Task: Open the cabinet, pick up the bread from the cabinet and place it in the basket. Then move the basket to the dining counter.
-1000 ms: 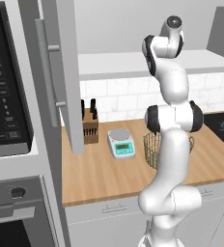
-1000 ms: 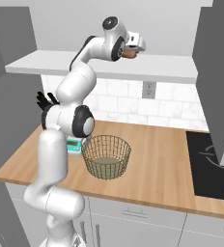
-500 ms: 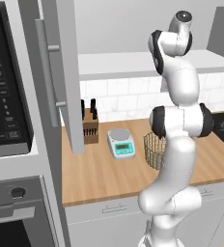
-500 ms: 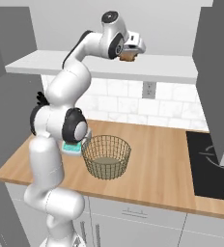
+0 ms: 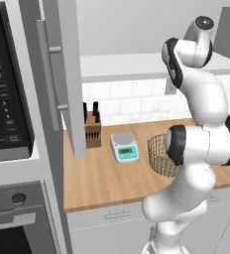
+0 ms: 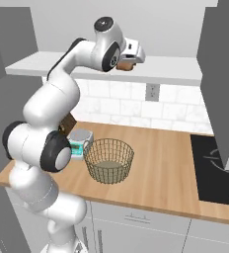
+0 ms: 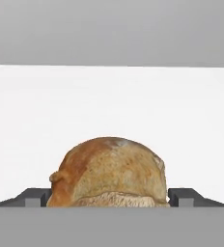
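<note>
Grey panelling of the cabinet (image 5: 62, 74) is standing swung open in the left base view, its door edge hanging just above the wood worktop (image 5: 107, 178), so the opening step is reading as done. Beside that door, the knife block (image 5: 91, 130) and the kitchen scale (image 5: 125, 147) are sitting on the worktop, with the basket (image 5: 161, 156) further along from the door and partly hidden behind the arm; a black oven stack (image 5: 10, 124) is standing on the other side of the door. In the right base view the gripper (image 6: 131, 58) is reaching over the white shelf (image 6: 175, 74), with the bread (image 6: 126, 65) showing brown just below the hand. The basket is waiting empty well below the shelf, near the scale, and a dark cooktop (image 6: 217, 170) is lying further along. In the hand view the bread (image 7: 109, 173) is held up between the two fingertips (image 7: 34, 197), which are standing spread wide on either side and pressing it. Judging from this, the grasp is done; the drop into the basket and the carry to the dining counter are both remaining. The shelf lip and the open doors are looking like the main obstacles on withdrawal.
</note>
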Robot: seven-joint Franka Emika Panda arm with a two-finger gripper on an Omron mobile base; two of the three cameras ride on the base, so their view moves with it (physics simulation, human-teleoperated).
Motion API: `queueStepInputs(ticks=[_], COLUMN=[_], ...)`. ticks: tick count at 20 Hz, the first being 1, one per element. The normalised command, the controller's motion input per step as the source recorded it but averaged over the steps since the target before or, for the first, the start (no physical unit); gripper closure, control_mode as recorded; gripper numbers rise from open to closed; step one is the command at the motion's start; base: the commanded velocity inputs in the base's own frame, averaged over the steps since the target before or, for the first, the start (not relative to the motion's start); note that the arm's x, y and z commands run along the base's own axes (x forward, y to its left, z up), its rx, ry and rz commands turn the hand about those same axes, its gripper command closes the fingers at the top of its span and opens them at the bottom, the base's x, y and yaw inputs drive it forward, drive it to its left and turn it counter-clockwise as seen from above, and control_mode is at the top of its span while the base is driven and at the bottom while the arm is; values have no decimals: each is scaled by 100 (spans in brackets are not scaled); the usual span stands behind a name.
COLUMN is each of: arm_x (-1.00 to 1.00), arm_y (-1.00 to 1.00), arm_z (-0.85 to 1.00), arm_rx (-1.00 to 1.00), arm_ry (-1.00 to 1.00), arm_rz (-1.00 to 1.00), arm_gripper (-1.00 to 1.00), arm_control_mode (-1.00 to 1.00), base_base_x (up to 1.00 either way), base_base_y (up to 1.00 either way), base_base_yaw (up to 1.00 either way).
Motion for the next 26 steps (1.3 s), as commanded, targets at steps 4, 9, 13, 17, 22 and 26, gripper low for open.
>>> queueStepInputs(ticks=[4,9,13,17,22,26], arm_x=[-100,-100,-100,-100,-83,-2], arm_y=[-1,0,0,0,26,50], arm_z=[-3,0,-22,-45,-90,-100], arm_rx=[0,0,1,6,10,7], arm_ry=[0,5,10,16,17,8], arm_rz=[0,0,0,-6,-14,-11], arm_gripper=[100,100,100,100,100,100], arm_control_mode=[-100,-100,-100,-100,-100,-100], base_base_x=[0,0,0,0,0,0], base_base_y=[0,0,0,0,0,0], base_base_yaw=[0,0,0,0,0,0])
